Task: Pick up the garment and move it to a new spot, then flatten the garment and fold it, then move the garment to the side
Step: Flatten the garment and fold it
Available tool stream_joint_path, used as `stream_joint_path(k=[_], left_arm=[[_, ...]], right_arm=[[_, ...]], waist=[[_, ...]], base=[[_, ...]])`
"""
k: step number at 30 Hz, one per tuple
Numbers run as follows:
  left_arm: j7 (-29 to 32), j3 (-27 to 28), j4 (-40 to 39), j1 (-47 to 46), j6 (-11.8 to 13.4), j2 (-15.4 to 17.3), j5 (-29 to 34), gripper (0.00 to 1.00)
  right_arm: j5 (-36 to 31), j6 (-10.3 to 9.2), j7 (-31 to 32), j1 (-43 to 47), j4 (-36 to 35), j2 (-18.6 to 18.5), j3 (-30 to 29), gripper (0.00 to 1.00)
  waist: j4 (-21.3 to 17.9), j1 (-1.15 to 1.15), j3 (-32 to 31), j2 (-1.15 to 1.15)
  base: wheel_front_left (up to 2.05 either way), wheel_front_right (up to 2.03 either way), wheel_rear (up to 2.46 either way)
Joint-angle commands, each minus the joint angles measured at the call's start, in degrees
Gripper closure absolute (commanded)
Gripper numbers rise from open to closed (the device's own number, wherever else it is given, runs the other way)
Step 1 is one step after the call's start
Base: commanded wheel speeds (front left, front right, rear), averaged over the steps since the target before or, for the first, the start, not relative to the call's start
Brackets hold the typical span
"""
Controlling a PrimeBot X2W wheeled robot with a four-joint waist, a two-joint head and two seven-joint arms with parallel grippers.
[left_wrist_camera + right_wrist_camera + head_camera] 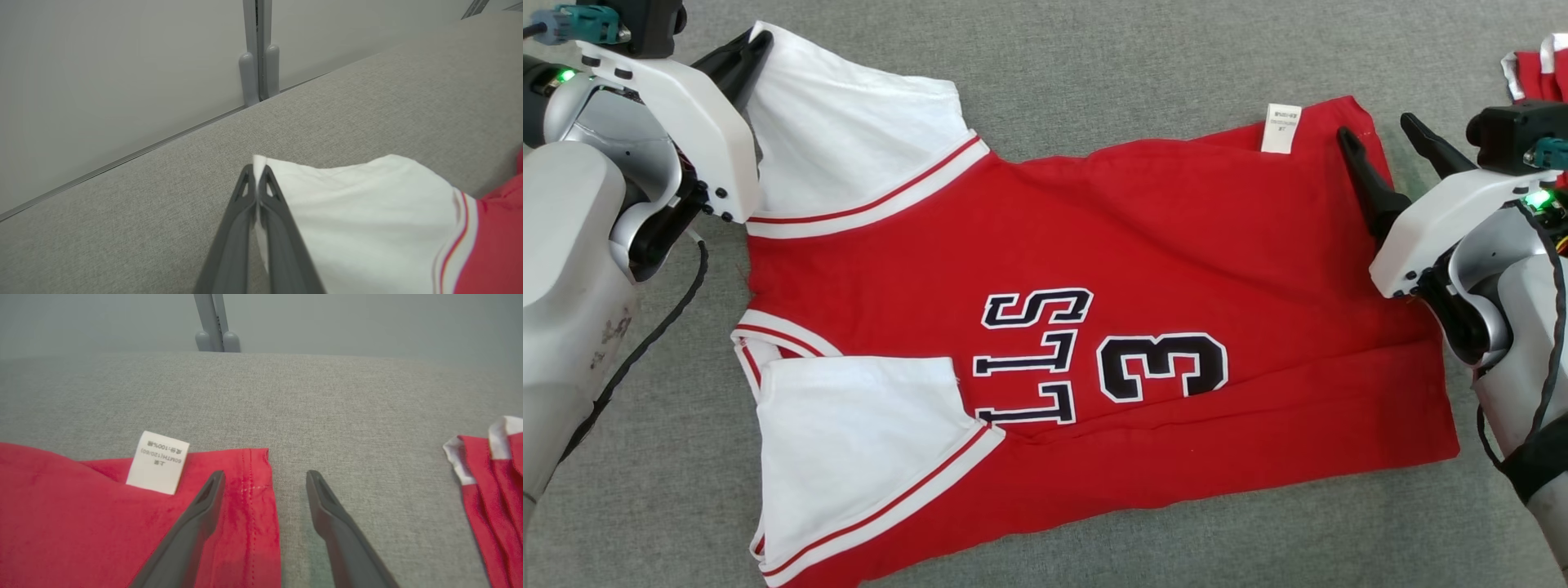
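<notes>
Right edge cuts off second red garment [1539, 77]. Bottom edge clips jersey [1143, 245] at lower sleeve [849, 441]. Print on label [1281, 128] too small to read.

I am viewing a red garment [1176, 245] with white sleeves [849, 122] edged in red-and-white striping; its lettering [1025, 364] is showing black with white outlines. The bench [1094, 49] is reading mottled grey; the label [1281, 128] is showing white.

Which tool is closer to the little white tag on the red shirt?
The right. The right tool is open just beside the tag, one finger over the red hem. The left tool is far off at the other end, shut on a white sleeve.
</notes>
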Motion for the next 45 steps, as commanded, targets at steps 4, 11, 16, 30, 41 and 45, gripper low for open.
stream_joint_path(k=[4, 11, 16, 30, 41, 45], left_arm=[[-0.9, -0.9, -0.4, 0.3, -0.1, -0.2, -1.1, 1.0], [-1.5, -2.5, -0.1, -0.6, -0.1, -0.1, -2.3, 1.0], [-2.7, -2.9, 0.5, -1.2, -0.1, 0.1, -3.3, 1.0], [-10.6, -1.7, 3.2, -3.4, -0.1, -0.5, -4.4, 1.0], [-18.1, -1.9, 4.7, -2.1, -0.1, -2.2, -6.1, 1.0], [-19.1, -2.7, 3.9, 0.8, -0.1, -2.0, -8.0, 1.0]], right_arm=[[2.4, -0.01, 1.6, -1.8, 1.8, -1.4, 1.8, 0.0], [6.5, -0.01, 3.1, -3.5, 3.4, -2.9, 5.4, 1.0], [10.2, -0.01, 2.2, -4.1, 3.9, -3.3, 5.9, 1.0], [19.0, -0.01, 2.5, -7.0, 9.7, -1.1, -0.7, 1.0], [20.2, 0.0, 0.8, -7.2, 11.6, 0.2, -3.0, 1.0], [20.5, -0.01, -0.5, -4.4, 11.5, 0.0, -3.4, 1.0]], waist=[[0.7, 0.0, 0.0, 0.0], [1.1, 0.0, -0.1, 0.0], [1.3, 0.0, -0.3, 0.0], [1.8, 0.0, -1.2, 0.0], [2.9, 0.0, -3.2, 0.0], [3.5, 0.0, -6.2, 0.0]], base=[[0.0, 0.0, 0.0], [0.0, 0.0, 0.0], [0.0, 0.0, 0.0], [0.0, 0.0, 0.0], [0.0, 0.0, 0.0], [0.0, 0.0, 0.0]])
